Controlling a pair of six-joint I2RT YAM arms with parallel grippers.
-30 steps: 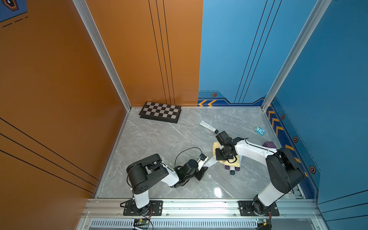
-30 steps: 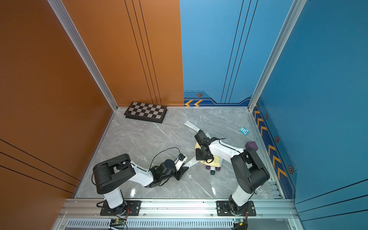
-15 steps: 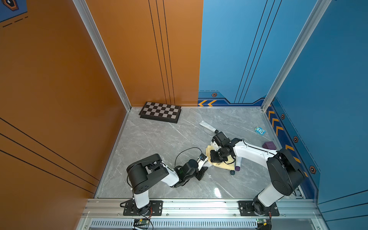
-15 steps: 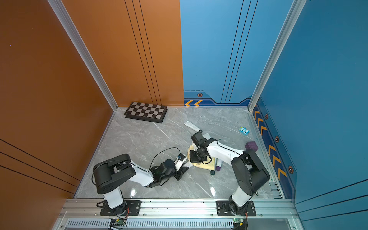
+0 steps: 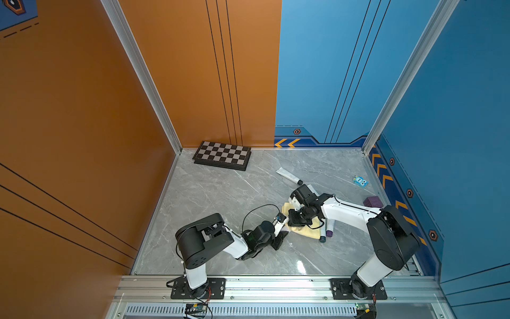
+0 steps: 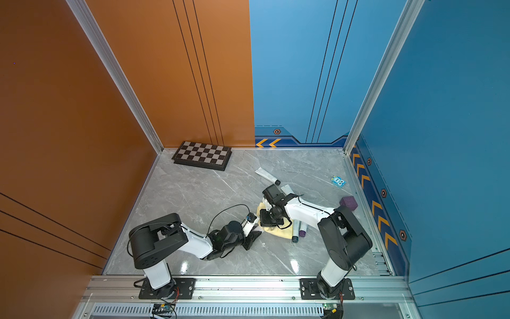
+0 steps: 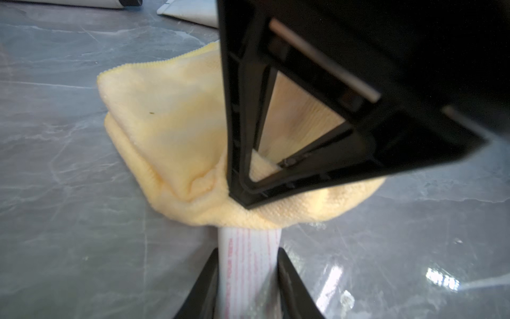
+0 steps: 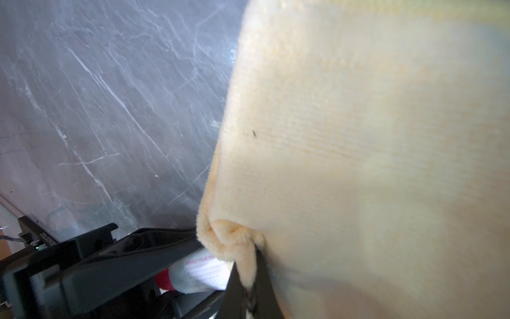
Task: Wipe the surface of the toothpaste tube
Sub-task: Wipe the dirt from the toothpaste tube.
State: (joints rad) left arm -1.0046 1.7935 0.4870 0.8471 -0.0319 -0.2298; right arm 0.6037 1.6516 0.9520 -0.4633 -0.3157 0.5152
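Observation:
My left gripper [image 7: 247, 276] is shut on a white toothpaste tube [image 7: 248, 265] with red print, holding it low over the grey floor. Its red cap [image 8: 162, 279] shows in the right wrist view, behind the left gripper's black fingers [image 8: 96, 265]. A folded yellow cloth [image 7: 171, 132] lies draped over the tube's far part and hides it. My right gripper [image 8: 249, 281] is shut on a pinched fold of that cloth [image 8: 358, 138]. In both top views the right gripper [image 5: 295, 221] [image 6: 266, 219] sits on the cloth [image 5: 306, 230] [image 6: 281, 232], right next to the left gripper [image 5: 280, 237] [image 6: 252, 237].
A chessboard [image 5: 222, 155] lies at the back left. A second white tube with a black cap [image 5: 288, 176] lies behind the right gripper. Two more capped tubes [image 5: 329, 227] lie under the right arm. A purple block [image 5: 372, 201] and a small blue toy [image 5: 361, 181] sit by the right wall.
My right gripper has dragged the yellow cloth leftward along the tube, ending close against the left gripper. The left arm has stayed where it was.

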